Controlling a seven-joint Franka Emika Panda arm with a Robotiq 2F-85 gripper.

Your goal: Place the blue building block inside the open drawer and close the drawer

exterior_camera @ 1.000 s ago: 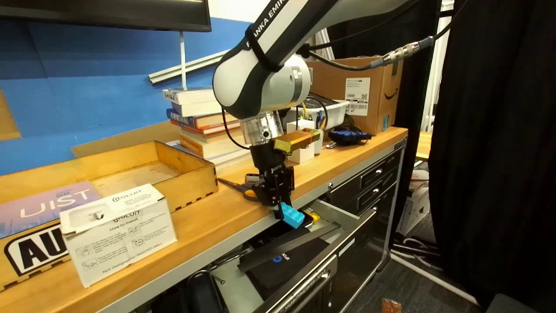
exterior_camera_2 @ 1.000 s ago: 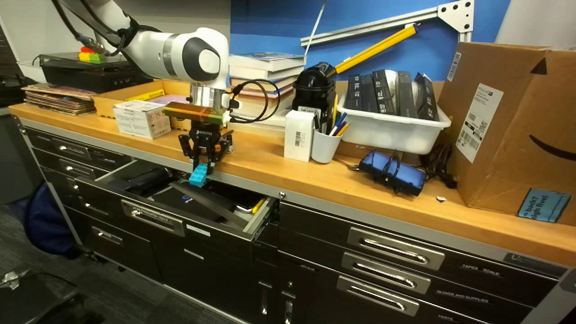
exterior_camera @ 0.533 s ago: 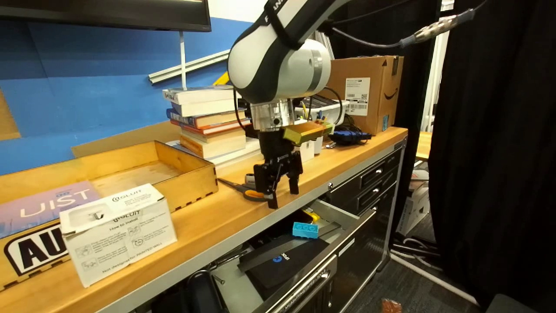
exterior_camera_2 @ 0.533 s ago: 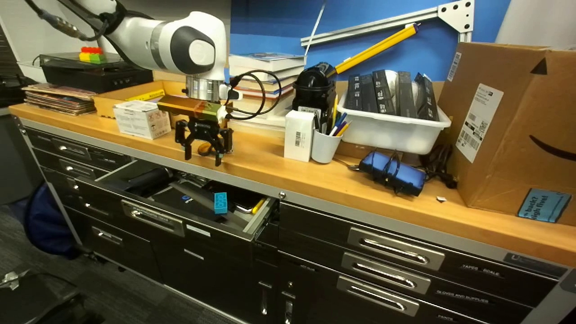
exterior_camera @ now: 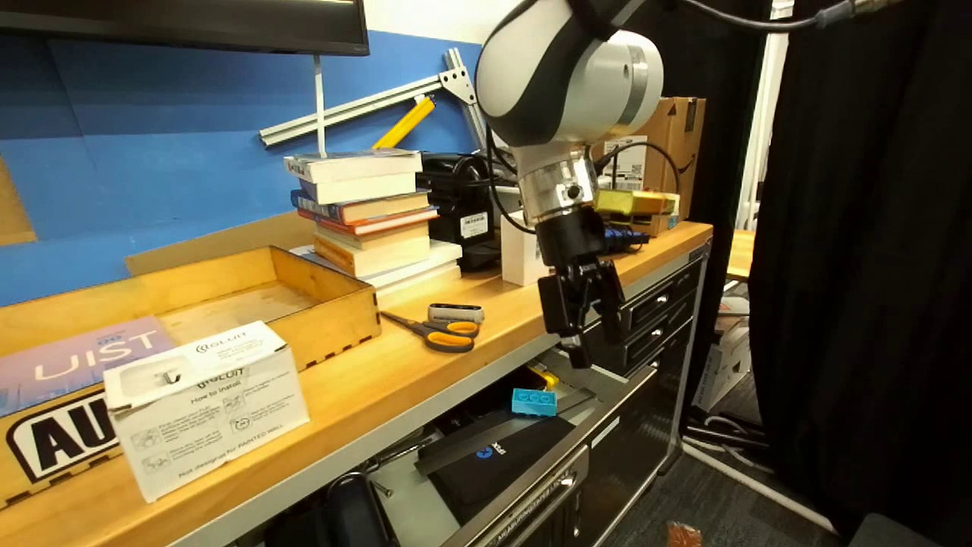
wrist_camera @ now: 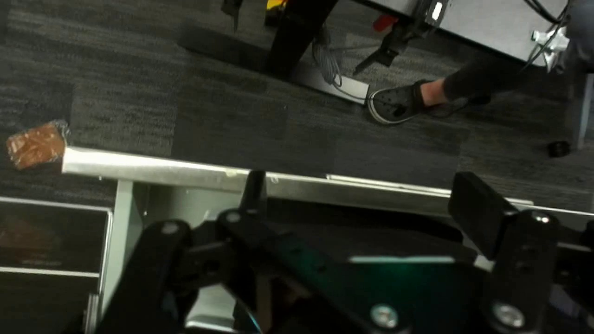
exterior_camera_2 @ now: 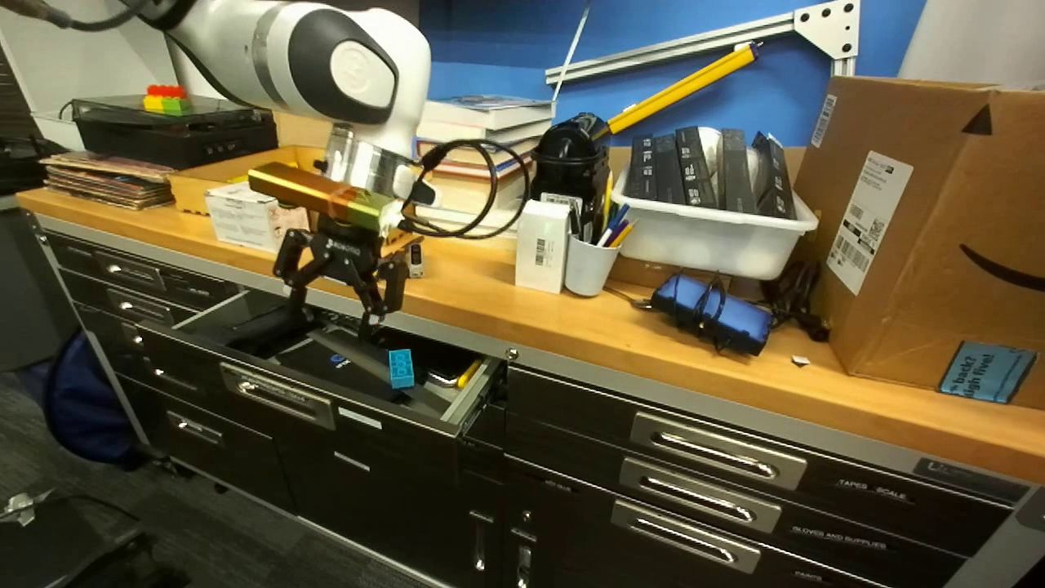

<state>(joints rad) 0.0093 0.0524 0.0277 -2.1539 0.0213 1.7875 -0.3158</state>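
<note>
The blue building block (exterior_camera: 534,403) lies inside the open drawer (exterior_camera: 421,497), on top of its dark contents near one side wall. Both exterior views show the block (exterior_camera_2: 401,369) free of the gripper, resting beside a flat grey strip. My gripper (exterior_camera: 595,346) stands tilted above the drawer, apart from the block, its fingers spread with nothing between them. In the wrist view the gripper (wrist_camera: 366,199) spans wide over the drawer's front rim (wrist_camera: 394,197); I cannot make out the block there. The drawer's handle (exterior_camera_2: 277,394) faces the room.
Scissors (exterior_camera: 448,336) and a white box (exterior_camera: 209,410) sit on the wooden worktop (exterior_camera: 364,410), whose edge overhangs the drawer. Further along stand a pen cup (exterior_camera_2: 590,265), a white bin (exterior_camera_2: 710,237) and a cardboard box (exterior_camera_2: 922,229). A foot (wrist_camera: 403,102) shows on the floor.
The gripper has opened and let go of the blue block, which dropped into the drawer. The arm then rose and moved outward from the worktop, tilting.
</note>
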